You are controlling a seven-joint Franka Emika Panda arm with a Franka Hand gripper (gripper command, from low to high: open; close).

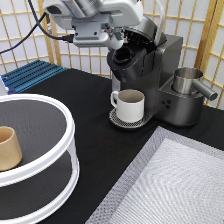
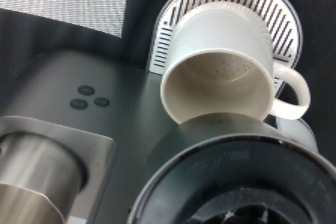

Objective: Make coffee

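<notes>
My gripper [image 1: 114,41] hangs at the exterior view's top, right above the open pod holder [image 1: 123,55] of the dark coffee machine [image 1: 155,70], whose lid is raised. A white mug [image 1: 131,105] with a handle stands on the machine's round drip tray [image 1: 116,120]. In the wrist view the mug [image 2: 217,85] is seen from above, empty, with the slotted tray [image 2: 169,40] under it and the round rim of the pod holder [image 2: 240,185] close by. The coffee pod does not show in either view.
A steel jug [image 1: 188,82] sits on the machine's right side. A white two-tier round stand [image 1: 67,130] at the exterior view's left holds a tan handleless cup [image 1: 9,148]. A blue rack [image 1: 30,75] lies behind it; a grey mat [image 1: 175,185] covers the bottom right.
</notes>
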